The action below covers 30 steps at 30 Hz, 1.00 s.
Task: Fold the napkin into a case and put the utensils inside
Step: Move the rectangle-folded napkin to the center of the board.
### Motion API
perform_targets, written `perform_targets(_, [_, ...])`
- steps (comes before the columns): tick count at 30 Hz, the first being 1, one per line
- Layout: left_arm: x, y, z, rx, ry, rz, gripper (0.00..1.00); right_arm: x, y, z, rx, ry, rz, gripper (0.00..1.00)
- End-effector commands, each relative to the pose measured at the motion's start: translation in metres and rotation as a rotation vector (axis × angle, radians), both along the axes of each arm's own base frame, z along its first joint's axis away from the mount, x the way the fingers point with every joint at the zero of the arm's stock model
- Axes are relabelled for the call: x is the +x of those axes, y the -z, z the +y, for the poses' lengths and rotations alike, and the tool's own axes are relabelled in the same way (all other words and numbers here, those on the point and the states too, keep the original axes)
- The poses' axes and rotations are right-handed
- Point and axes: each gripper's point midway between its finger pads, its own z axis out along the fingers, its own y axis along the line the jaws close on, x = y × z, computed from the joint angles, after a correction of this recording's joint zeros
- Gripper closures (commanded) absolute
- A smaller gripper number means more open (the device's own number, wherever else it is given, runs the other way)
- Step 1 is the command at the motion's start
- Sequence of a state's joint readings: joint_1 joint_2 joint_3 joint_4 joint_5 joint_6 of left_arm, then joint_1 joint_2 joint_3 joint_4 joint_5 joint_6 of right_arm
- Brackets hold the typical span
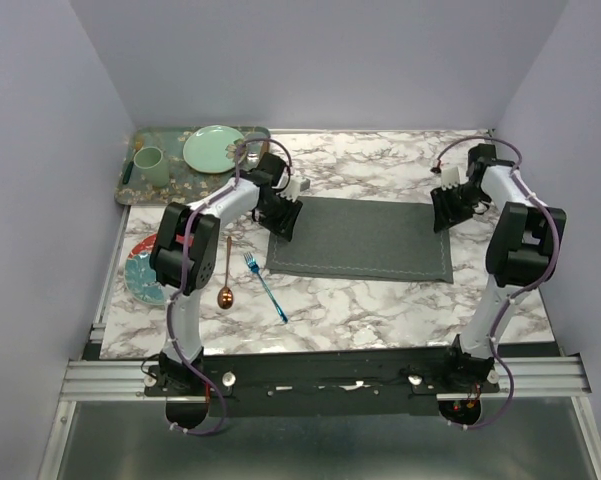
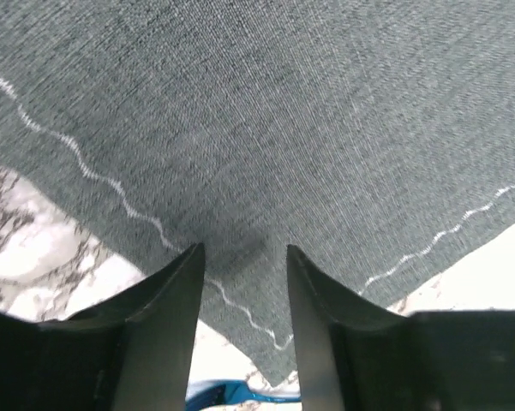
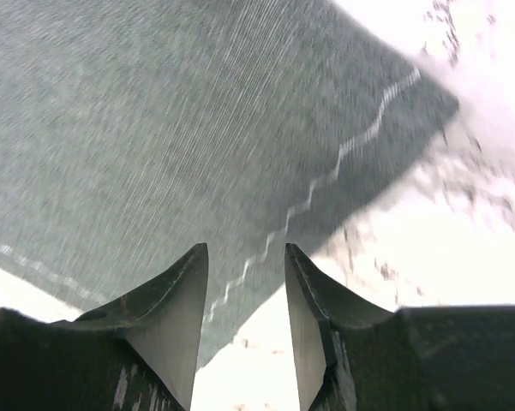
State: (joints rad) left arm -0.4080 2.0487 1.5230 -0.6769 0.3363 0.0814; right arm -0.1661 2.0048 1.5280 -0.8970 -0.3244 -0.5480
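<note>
- Lying flat and folded in half, the napkin (image 1: 360,238) covered the middle of the desk (image 1: 400,310).
- The left pincer (image 2: 244,253) and right pincer (image 3: 244,250) stood released over opposite ends, probably to fold together.
- The fork (image 1: 266,288) and spoon (image 1: 227,272) lay beside it, apart.

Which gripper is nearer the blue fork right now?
Left. The left gripper is at the napkin end beside the fork; the right gripper is at its opposite end.

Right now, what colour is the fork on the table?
The fork is bright blue; clearest from the top camera.
</note>
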Motion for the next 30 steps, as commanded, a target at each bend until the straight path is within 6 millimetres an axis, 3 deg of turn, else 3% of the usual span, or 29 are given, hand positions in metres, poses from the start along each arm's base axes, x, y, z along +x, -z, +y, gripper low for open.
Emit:
perform_targets(1, [0.007,-0.067,-0.006,-0.066,0.024,-0.184,0.37,-0.031,-0.049,0.003,0.034,0.036,-0.021,0.50])
perform_targets(2, [0.003,-0.070,-0.004,-0.071,0.010,-0.189,0.34,-0.040,-0.051,0.002,0.039,0.043,-0.013,0.49])
perform_targets(3, [0.005,-0.090,-0.004,-0.094,0.000,-0.247,0.28,-0.055,-0.045,0.001,0.043,0.056,0.027,0.49])
perform_targets(4, [0.005,-0.097,-0.001,-0.099,-0.010,-0.274,0.26,-0.066,-0.050,0.002,0.042,0.062,0.034,0.49])
perform_targets(5, [-0.003,-0.093,0.003,-0.093,-0.018,-0.272,0.25,-0.075,-0.047,0.001,0.037,0.069,0.049,0.49])
perform_targets(6, [-0.002,-0.111,0.005,-0.111,-0.027,-0.337,0.19,-0.083,-0.045,0.001,0.036,0.078,0.064,0.49])
perform_targets(7, [-0.006,-0.116,0.007,-0.121,-0.025,-0.358,0.16,-0.094,-0.040,0.005,0.044,0.080,0.079,0.50])
perform_targets(8, [-0.016,-0.106,0.011,-0.117,-0.023,-0.344,0.13,-0.097,-0.038,0.010,0.070,0.083,0.082,0.50])
perform_targets(9, [-0.017,-0.119,0.010,-0.145,-0.025,-0.391,0.11,-0.099,-0.037,0.014,0.090,0.087,0.081,0.50])
perform_targets(10, [-0.018,-0.119,0.012,-0.147,-0.044,-0.399,0.11,-0.101,-0.035,0.018,0.115,0.099,0.090,0.51])
perform_targets(15, [-0.027,-0.095,0.016,-0.163,-0.123,-0.306,0.09,-0.106,-0.025,0.042,0.177,0.056,0.127,0.58])
perform_targets(23, [-0.046,-0.042,0.031,-0.101,-0.240,-0.093,0.30,-0.128,0.005,0.015,-0.035,0.087,0.149,0.57])
perform_targets(30, [-0.051,-0.033,0.029,-0.096,-0.228,-0.057,0.30,-0.131,0.018,-0.006,-0.160,0.091,0.110,0.56])
